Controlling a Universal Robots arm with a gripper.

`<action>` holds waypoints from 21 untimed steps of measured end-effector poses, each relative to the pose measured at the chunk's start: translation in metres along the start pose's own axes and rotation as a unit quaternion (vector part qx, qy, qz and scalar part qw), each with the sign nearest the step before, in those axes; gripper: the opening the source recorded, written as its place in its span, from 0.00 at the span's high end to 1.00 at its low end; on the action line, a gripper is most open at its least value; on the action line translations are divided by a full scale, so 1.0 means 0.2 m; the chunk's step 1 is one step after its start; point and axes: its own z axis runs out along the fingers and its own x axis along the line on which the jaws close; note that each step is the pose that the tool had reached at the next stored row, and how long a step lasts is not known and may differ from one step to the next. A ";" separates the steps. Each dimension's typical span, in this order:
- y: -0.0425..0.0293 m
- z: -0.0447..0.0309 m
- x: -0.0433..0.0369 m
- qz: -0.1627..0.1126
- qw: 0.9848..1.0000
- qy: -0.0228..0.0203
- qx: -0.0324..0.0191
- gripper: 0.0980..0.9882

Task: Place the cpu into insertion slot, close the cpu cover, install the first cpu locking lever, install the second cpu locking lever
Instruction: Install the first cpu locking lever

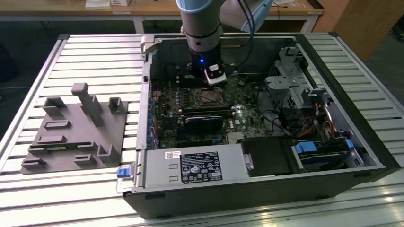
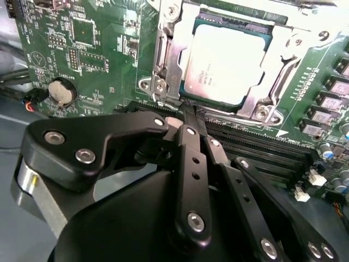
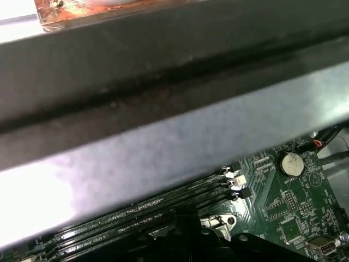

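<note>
The cpu (image 2: 226, 60), with its silvery-grey top, lies seated in the insertion slot (image 2: 260, 112) on the green board. The silvery cpu cover (image 2: 182, 38) lies flat around it, framing the chip in its window. My gripper (image 2: 188, 115) has its black fingers (image 2: 191, 158) drawn together, the tips touching the socket's metal edge on the side toward the memory slots. Nothing is pinched between the tips. In the exterior view the gripper (image 1: 215, 80) hangs inside the open computer case just behind the socket (image 1: 207, 97).
Long black memory slots (image 2: 262, 147) run right beside the socket. A coin battery (image 2: 60, 91) sits on the board. A grey fixture (image 1: 75, 127) lies on the slatted table at the exterior view's left. The power supply (image 1: 196, 165), drive cage (image 1: 296, 90) and cables crowd the case.
</note>
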 end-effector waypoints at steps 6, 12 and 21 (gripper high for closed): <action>0.008 -0.036 -0.005 0.000 1.000 0.000 0.000 0.99; 0.011 -0.049 -0.007 0.001 1.000 0.000 0.000 0.99; 0.013 -0.043 -0.010 -0.004 0.999 0.007 0.042 0.99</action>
